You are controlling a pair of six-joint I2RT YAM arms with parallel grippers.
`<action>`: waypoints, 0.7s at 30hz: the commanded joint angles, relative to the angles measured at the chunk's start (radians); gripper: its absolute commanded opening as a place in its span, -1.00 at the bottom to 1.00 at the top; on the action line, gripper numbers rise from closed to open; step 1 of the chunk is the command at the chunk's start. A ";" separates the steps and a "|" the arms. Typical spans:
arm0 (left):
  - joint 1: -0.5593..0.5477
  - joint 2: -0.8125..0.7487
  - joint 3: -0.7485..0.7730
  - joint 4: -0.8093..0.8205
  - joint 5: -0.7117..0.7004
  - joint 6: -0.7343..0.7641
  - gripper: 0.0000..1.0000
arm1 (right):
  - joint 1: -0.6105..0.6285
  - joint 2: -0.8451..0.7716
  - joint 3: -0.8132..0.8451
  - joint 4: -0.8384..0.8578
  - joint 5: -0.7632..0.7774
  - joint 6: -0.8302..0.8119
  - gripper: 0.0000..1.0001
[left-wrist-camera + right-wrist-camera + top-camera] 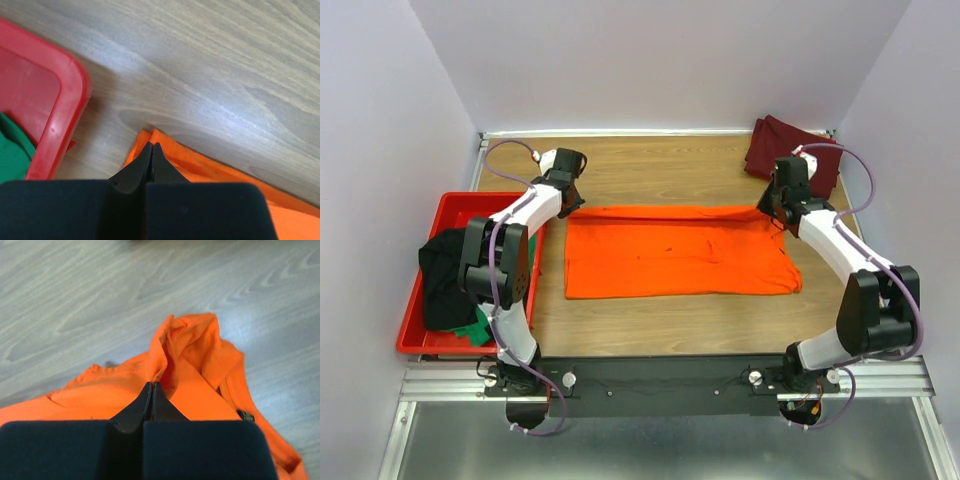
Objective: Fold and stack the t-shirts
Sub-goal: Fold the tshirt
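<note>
Your left fingers [142, 162] are pressed fully together, and their tips sit on the far left corner of the orange t-shirt [680, 252], just beside the rounded corner of the red bin [65, 115]. You cannot tell from the wrist view whether any cloth is actually nipped between them, because the corner lies low against the counter [670, 320]. Your right fingers [142, 400] are also closed with no gap, and here the hold is plain: orange cloth at the far right corner is gathered into a raised, creased peak that starts right at the tips. The orange t-shirt is spread as a wide, flat rectangle across the middle of the counter between the two arms, with its far edge running almost straight from one set of fingers to the other. A dark maroon t-shirt [790, 150] lies folded in the far right corner of the counter, apart from the orange one. The red bin stands at the left edge, holding a black t-shirt [445, 275] that hangs over its left rim and a green t-shirt [475, 328] at its near end.
</note>
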State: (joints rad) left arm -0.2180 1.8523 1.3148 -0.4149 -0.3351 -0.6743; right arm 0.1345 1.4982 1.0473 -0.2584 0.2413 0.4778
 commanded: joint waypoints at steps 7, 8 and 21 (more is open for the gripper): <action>0.005 -0.106 -0.120 0.048 0.041 -0.030 -1.00 | -0.006 -0.131 -0.124 -0.056 -0.031 0.054 -0.99; 0.005 -0.110 -0.132 0.053 0.044 -0.030 -1.00 | -0.004 -0.138 -0.133 -0.056 -0.034 0.058 -0.99; 0.005 -0.179 -0.229 0.080 0.070 -0.031 -1.00 | -0.006 -0.197 -0.202 -0.079 -0.010 0.070 -0.99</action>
State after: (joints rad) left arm -0.2180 1.7195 1.1057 -0.3576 -0.2810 -0.7006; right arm 0.1345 1.3308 0.8623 -0.3099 0.2199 0.5278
